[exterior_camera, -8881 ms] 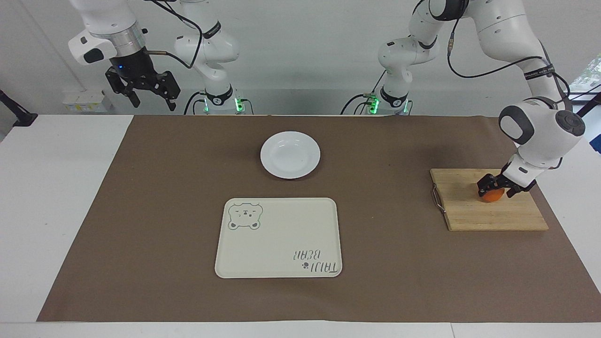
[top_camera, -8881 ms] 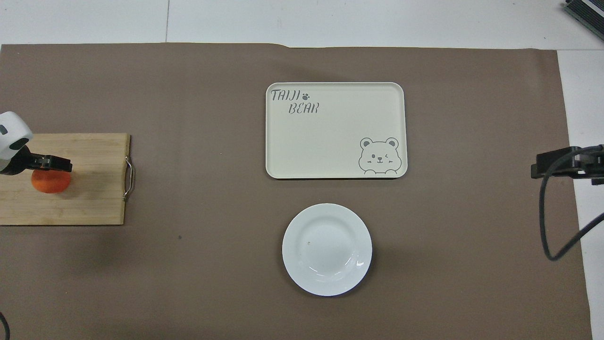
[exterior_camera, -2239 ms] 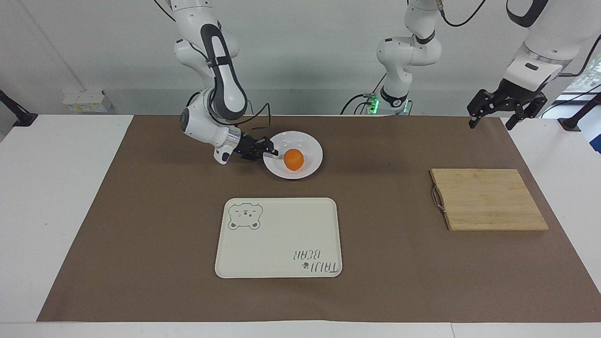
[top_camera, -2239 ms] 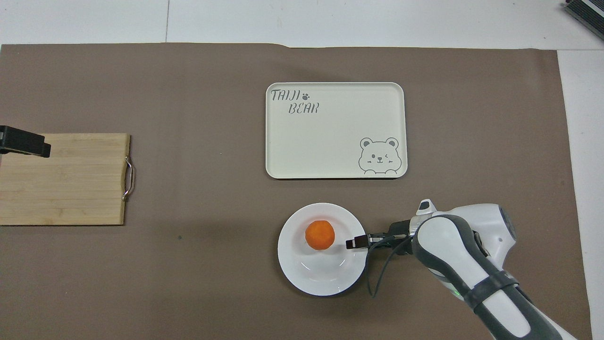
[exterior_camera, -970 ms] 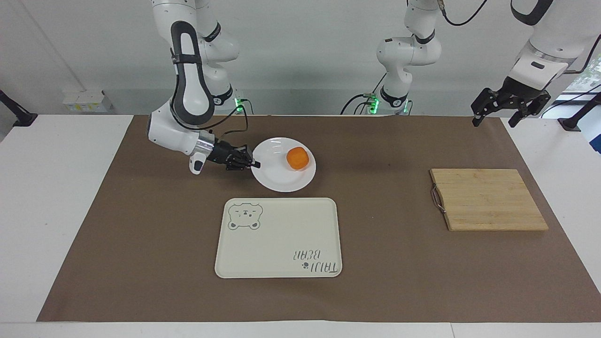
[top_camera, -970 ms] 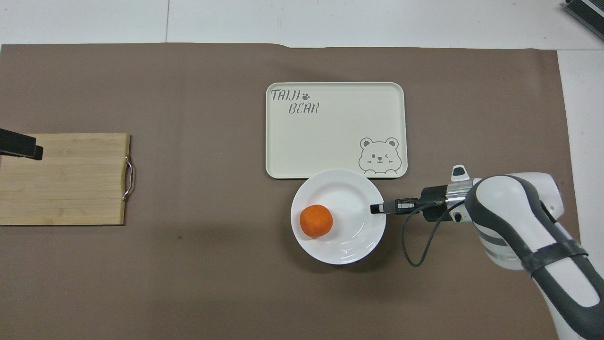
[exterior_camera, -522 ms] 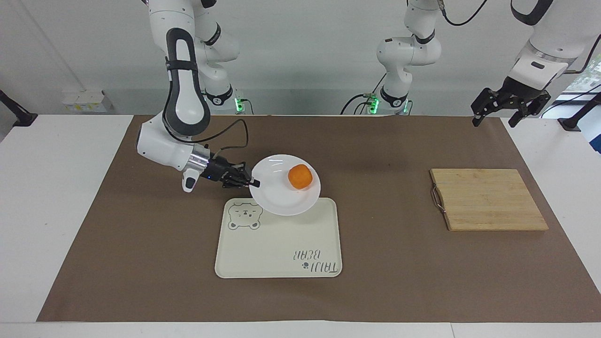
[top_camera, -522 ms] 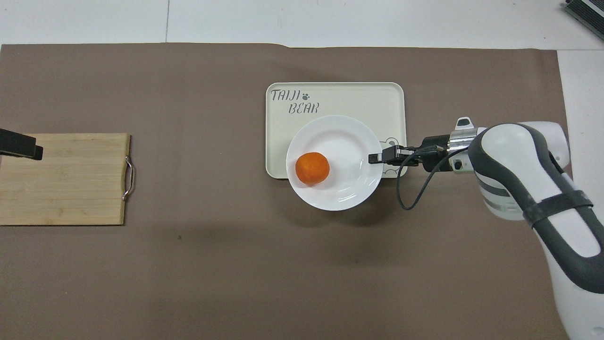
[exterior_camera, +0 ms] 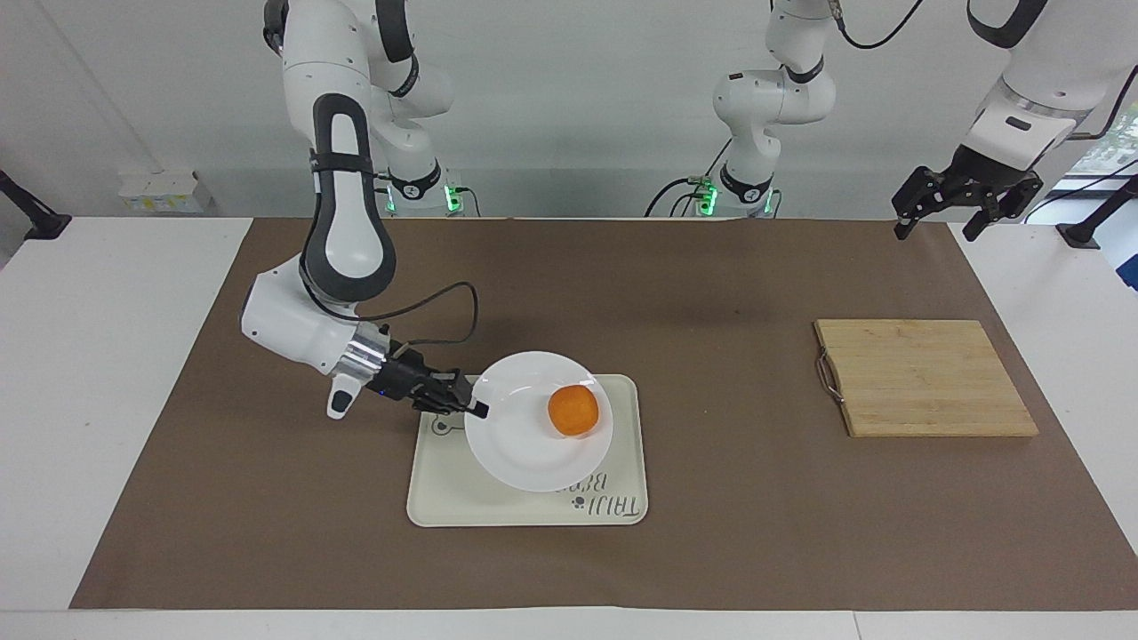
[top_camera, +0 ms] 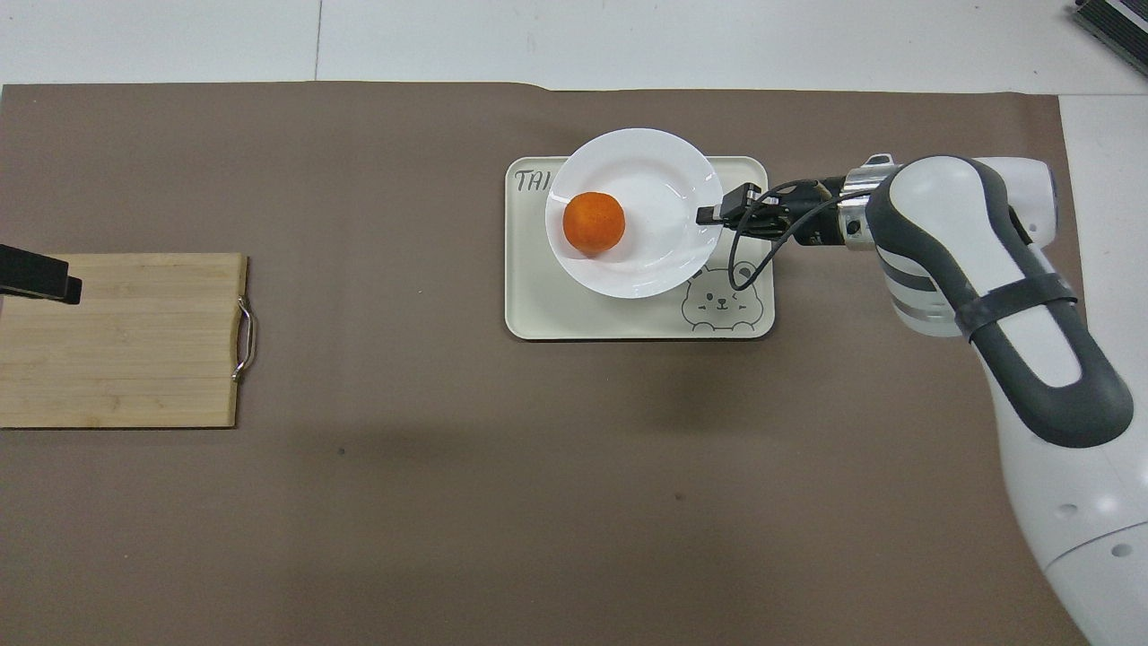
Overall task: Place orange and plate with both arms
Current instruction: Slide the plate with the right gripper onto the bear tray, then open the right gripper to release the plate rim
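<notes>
Facing view, orange (exterior_camera: pixel 573 411) in plate (exterior_camera: pixel 516 453), right tool (exterior_camera: pixel 475 409) pinching its rim above tray (exterior_camera: pixel 622 511), left tool (exterior_camera: pixel 935 218) parted, idle.

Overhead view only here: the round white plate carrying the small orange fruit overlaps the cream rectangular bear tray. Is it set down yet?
Observer: No. In the facing view the round white plate hangs in the air over the cream bear tray. The right gripper pinches its rim, and the orange sits on it.
Operator: And the left gripper? I see only a black tip.
Observer: The left gripper waits open, raised high over the left arm's end of the table.
</notes>
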`<control>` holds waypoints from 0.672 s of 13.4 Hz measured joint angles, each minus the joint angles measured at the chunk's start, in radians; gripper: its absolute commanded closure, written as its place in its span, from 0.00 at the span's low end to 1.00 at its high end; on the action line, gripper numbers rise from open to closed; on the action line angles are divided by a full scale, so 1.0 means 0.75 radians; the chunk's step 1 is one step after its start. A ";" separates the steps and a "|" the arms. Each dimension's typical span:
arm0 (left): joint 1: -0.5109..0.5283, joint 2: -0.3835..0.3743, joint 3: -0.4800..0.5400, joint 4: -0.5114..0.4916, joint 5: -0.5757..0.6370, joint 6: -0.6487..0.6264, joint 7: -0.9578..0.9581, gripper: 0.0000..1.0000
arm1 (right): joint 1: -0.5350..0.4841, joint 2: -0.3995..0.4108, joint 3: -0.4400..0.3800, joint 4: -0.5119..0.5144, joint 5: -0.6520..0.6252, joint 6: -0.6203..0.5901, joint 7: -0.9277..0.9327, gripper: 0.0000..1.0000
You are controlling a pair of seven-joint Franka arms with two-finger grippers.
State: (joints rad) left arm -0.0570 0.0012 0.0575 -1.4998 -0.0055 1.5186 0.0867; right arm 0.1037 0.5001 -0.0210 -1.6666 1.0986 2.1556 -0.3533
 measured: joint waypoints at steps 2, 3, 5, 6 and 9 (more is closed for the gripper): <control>0.000 0.000 0.000 0.000 0.000 0.000 0.000 0.00 | 0.004 0.057 0.001 0.045 0.005 0.019 0.000 1.00; 0.000 0.000 0.000 0.000 0.000 0.000 0.000 0.00 | 0.010 0.076 0.001 0.059 0.008 0.019 0.000 1.00; 0.000 0.000 0.000 0.000 0.000 0.000 0.000 0.00 | 0.027 0.098 0.002 0.065 0.011 0.020 -0.018 1.00; 0.000 0.000 0.000 0.000 0.000 0.000 0.000 0.00 | 0.032 0.105 0.002 0.061 0.011 0.020 -0.037 1.00; 0.000 0.000 0.000 0.000 0.000 0.000 0.000 0.00 | 0.034 0.122 0.002 0.033 0.011 0.020 -0.112 1.00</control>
State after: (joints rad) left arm -0.0570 0.0012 0.0575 -1.4998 -0.0055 1.5186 0.0867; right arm 0.1293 0.5917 -0.0199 -1.6418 1.1070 2.1707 -0.4369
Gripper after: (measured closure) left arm 0.000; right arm 0.947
